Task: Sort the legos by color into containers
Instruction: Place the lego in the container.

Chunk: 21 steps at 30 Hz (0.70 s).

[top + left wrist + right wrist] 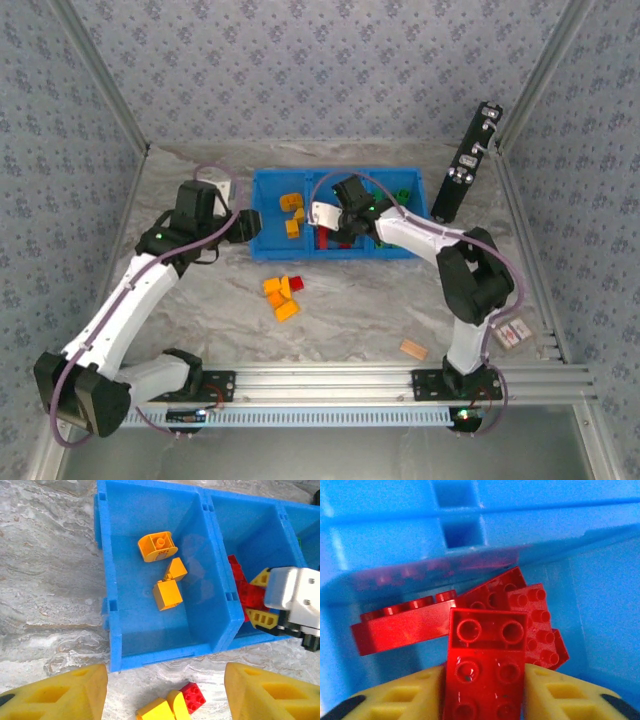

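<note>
No legible txt, nos. or brands. Card [513,335], near right: reddish print, too small to read. Black device [467,160], far right: markings illegible.

The left gripper [166,680] is hanging over the marbled table [45,580], its yellow fingers [55,697] standing wide apart at 7 and 5 o'clock. Between them, at 6 o'clock, two yellow bricks [160,710] and a lone red brick [194,697] are lying on the table, touching one another. The blue tray [165,647] is stretching from 11 to 2 o'clock, its left compartment holding three orange-yellow bricks [167,595]. At 3 o'clock the right gripper [256,597] is reaching into the middle compartment among red bricks [239,572].
</note>
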Available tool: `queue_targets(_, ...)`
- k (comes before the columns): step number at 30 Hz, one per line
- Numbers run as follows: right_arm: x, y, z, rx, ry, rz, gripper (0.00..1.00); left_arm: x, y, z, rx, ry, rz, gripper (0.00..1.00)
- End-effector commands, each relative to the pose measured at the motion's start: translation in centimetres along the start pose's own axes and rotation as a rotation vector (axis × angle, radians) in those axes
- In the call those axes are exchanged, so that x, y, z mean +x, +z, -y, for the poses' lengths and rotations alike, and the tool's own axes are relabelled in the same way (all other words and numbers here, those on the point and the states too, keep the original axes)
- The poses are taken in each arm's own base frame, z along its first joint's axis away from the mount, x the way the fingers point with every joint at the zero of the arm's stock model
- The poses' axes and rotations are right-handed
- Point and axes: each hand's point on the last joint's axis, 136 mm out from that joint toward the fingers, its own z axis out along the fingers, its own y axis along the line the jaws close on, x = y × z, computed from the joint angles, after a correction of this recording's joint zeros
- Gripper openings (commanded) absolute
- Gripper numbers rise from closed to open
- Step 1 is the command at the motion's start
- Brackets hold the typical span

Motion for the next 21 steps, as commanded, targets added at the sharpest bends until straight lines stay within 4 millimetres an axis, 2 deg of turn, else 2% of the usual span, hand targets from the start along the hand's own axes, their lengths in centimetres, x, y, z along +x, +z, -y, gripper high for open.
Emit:
queue_targets(1, -0.7, -0.5, 1.7, 0.039, 0.008, 0.003, 0.54, 0.3, -1.1, -0.7, -0.025, 0.017, 0.001, 0.64)
queue_targets(3, -0.8, -1.2, 2.1, 0.04, 0.018, 0.013, 0.59, 0.4, -1.4, -1.0, -0.031, 0.014, 0.003, 0.64)
queue_targets(5, -0.9, -1.9, 2.3, 0.036, 0.021, 0.02, 0.6, 0.4, -1.6, -1.2, -0.036, 0.01, 0.003, 0.64)
queue_targets(8, -2.5, -3.9, 0.9, 0.004, -0.029, 0.083, 0.61, 0.5, -1.7, -1.4, -0.04, 0.009, 0.0, 0.64)
queue_targets(11, -5.1, -6.7, -2.7, -0.057, -0.159, 0.223, 0.64, 0.5, -1.8, -1.5, -0.044, 0.009, 0.003, 0.64)
queue_targets(13, -6.3, -7.8, -5.7, -0.085, -0.287, 0.268, 0.64, 0.6, -1.8, -1.7, -0.048, 0.007, 0.001, 0.64)
queue_targets(16, -6.4, -7.7, -9.7, -0.142, -0.393, 0.261, 0.65, 0.7, -1.7, -1.8, -0.05, 0.006, -0.006, 0.64)
queue_targets(21, -6.8, -7.1, -13.2, -0.206, -0.434, 0.29, 0.68, 0.5, -1.7, -1.7, -0.047, 0.004, -0.002, 0.65)
